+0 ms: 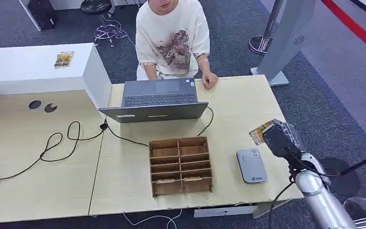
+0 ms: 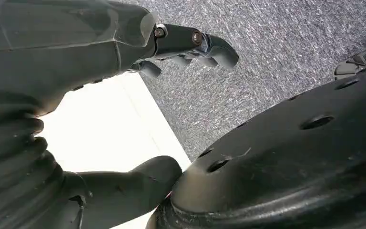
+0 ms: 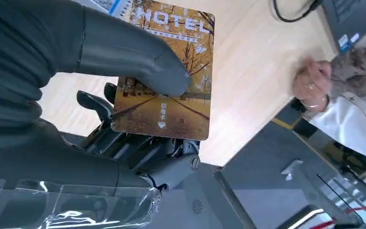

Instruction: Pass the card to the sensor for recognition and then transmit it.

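My right hand (image 1: 279,138) hangs over the table's right edge and pinches a hotel card (image 3: 171,81) printed with an autumn avenue. The thumb (image 3: 138,57) presses on the card's face and the darker fingers (image 3: 124,143) back it from behind. From the head view a corner of the card (image 1: 258,131) sticks out past the hand. The grey card sensor (image 1: 251,165) lies flat on the table, a little nearer me and to the left of that hand. My left hand (image 2: 124,62) hangs beside my body over carpet, fingers apart, holding nothing.
A wooden compartment box (image 1: 180,165) stands mid-table, left of the sensor. Behind it is an open laptop (image 1: 157,101) with a black cable (image 1: 66,143) trailing left. A person (image 1: 171,38) sits across the table, one hand (image 1: 209,81) resting on it. A white counter (image 1: 33,67) stands far left.
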Action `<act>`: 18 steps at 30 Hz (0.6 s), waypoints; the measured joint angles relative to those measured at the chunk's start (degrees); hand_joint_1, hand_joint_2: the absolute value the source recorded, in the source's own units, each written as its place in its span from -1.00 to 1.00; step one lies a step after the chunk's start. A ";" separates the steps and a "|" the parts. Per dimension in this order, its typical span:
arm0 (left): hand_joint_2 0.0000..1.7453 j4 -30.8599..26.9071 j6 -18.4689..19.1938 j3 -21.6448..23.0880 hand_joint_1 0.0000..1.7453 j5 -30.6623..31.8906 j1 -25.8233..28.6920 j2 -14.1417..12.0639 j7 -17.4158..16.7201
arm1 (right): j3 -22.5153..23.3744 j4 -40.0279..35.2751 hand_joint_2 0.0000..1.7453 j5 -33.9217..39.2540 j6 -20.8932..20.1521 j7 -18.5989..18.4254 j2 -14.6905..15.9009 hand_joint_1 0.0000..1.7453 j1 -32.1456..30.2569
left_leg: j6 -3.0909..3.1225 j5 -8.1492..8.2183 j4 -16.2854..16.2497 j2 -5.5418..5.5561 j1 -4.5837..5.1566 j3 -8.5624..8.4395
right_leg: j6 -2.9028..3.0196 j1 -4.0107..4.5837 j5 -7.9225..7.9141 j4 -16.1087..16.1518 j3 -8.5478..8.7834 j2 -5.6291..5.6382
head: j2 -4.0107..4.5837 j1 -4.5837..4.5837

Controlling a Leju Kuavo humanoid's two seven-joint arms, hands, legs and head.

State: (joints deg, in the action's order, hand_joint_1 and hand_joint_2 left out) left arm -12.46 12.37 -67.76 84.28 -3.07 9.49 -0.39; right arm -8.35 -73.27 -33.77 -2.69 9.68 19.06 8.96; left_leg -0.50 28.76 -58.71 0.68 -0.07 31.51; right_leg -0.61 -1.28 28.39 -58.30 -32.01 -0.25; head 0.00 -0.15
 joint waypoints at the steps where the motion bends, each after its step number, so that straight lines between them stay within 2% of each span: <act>1: 1.00 0.00 -0.02 0.00 -1.00 0.00 0.00 0.02 0.00 | 0.00 -0.41 1.00 -0.71 0.48 0.00 -0.02 1.00 0.36 | 0.00 0.00 0.00 0.00 0.00 0.00 | 0.00 0.00 0.00 0.00 0.00 0.00 | -0.02 0.02; 6: 1.00 0.00 -0.18 0.00 -1.00 0.11 -0.02 0.15 0.00 | -0.68 -2.45 1.00 -11.40 7.20 -3.02 -1.05 1.00 2.95 | 0.00 -0.01 0.00 -0.01 0.00 -0.01 | -0.01 0.00 -0.01 -0.03 0.00 0.01 | 0.00 0.02; 10: 1.00 0.00 -0.15 0.00 -1.00 0.37 -0.05 0.17 -0.02 | -1.94 -3.52 1.00 -17.98 8.92 -3.85 -2.51 1.00 5.23 | -0.02 -0.02 0.00 0.00 0.00 -0.01 | -0.01 0.00 -0.01 -0.04 -0.01 0.01 | -0.02 0.02; 18: 1.00 0.00 0.11 0.00 -1.00 1.48 -0.10 0.17 0.00 | -3.10 -3.34 1.00 -24.90 11.72 -3.15 -4.85 1.00 9.64 | 0.00 -0.04 0.00 0.00 -0.01 0.00 | -0.01 0.00 -0.01 -0.05 0.00 0.01 | -0.02 0.02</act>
State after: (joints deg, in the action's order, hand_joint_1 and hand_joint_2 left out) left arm -12.46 12.48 -67.76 85.76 -3.17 9.66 -0.39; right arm -11.45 -76.61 -58.67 9.03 6.54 14.21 18.60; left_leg -0.50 28.72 -58.71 0.68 -0.07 31.51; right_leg -0.61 -1.28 28.38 -58.36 -32.02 -0.24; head -0.02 -0.13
